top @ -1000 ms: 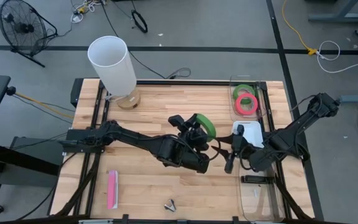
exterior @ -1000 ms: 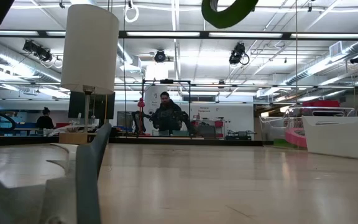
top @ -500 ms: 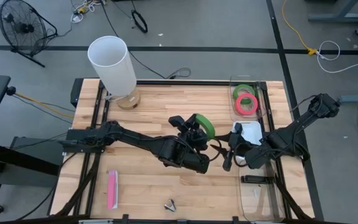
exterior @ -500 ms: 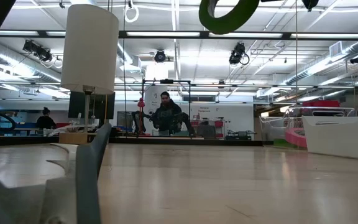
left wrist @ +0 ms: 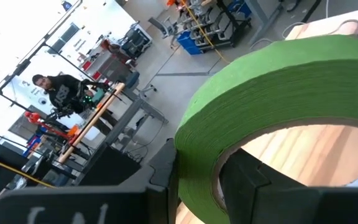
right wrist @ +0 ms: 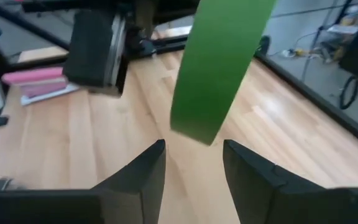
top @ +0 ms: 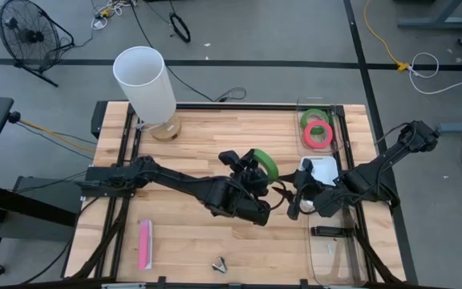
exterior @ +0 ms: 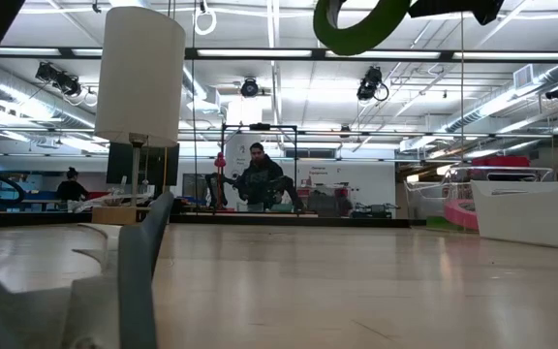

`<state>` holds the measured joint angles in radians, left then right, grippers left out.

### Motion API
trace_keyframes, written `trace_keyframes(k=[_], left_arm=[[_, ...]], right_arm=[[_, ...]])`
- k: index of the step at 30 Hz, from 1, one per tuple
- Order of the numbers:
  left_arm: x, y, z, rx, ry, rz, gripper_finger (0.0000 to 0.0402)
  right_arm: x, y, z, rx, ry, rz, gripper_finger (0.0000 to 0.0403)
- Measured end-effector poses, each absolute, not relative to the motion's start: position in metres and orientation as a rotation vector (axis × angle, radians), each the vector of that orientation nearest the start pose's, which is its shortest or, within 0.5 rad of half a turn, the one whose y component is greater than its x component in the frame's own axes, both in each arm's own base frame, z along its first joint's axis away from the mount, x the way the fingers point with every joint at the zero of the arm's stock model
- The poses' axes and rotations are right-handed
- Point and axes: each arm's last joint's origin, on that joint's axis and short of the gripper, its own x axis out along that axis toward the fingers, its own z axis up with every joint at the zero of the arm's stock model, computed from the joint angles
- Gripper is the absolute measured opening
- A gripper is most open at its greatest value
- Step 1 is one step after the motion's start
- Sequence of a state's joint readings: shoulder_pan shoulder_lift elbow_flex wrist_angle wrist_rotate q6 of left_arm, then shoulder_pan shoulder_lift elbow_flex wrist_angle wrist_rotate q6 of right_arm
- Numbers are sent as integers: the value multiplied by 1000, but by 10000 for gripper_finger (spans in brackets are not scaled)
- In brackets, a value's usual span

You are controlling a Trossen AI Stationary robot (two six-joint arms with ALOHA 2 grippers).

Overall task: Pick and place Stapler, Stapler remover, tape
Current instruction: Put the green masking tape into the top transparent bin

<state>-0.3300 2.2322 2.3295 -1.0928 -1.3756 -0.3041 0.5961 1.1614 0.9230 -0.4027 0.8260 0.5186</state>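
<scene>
A bright green tape roll (top: pixel 265 163) hangs in the air over the middle of the table, held by my left gripper (top: pixel 253 172). It also shows at the top of the low view (exterior: pixel 355 21). My right gripper (top: pixel 295 207) is open and empty, just right of the roll. In the right wrist view the roll (right wrist: pixel 219 62) stands edge-on beyond my right gripper's (right wrist: pixel 194 180) spread fingers. A second green roll (top: pixel 314 116) and a red-pink roll (top: pixel 319 133) lie in a clear bin. A pink stapler (top: pixel 145 243) and a staple remover (top: pixel 220 263) lie near the front edge. My left gripper is shut on the green roll's band (left wrist: pixel 197 155), with one finger (left wrist: pixel 253 183) inside the ring's open centre and the other (left wrist: pixel 160 177) outside it. The roll stands on edge, lifted clear of the table.
A white cylindrical lamp (top: pixel 144 80) stands at the far left. A clear bin (top: pixel 337 120) runs along the right edge, holding a white object (top: pixel 321 170) and a black object (top: pixel 331 231). Bare wood lies at the near centre. People show in the room beyond.
My right gripper has come a little closer to the green roll, and now shows at the top right of the low view. The roll stays held aloft by my left gripper.
</scene>
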Motion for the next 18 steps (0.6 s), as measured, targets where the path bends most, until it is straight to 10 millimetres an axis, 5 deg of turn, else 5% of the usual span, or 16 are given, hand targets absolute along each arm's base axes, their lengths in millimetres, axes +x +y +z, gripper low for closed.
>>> trace_keyframes(k=[18], left_arm=[[444, -121, 335, 493, 510, 1036, 89]], right_arm=[[220, 113, 314, 49, 222, -393, 162]])
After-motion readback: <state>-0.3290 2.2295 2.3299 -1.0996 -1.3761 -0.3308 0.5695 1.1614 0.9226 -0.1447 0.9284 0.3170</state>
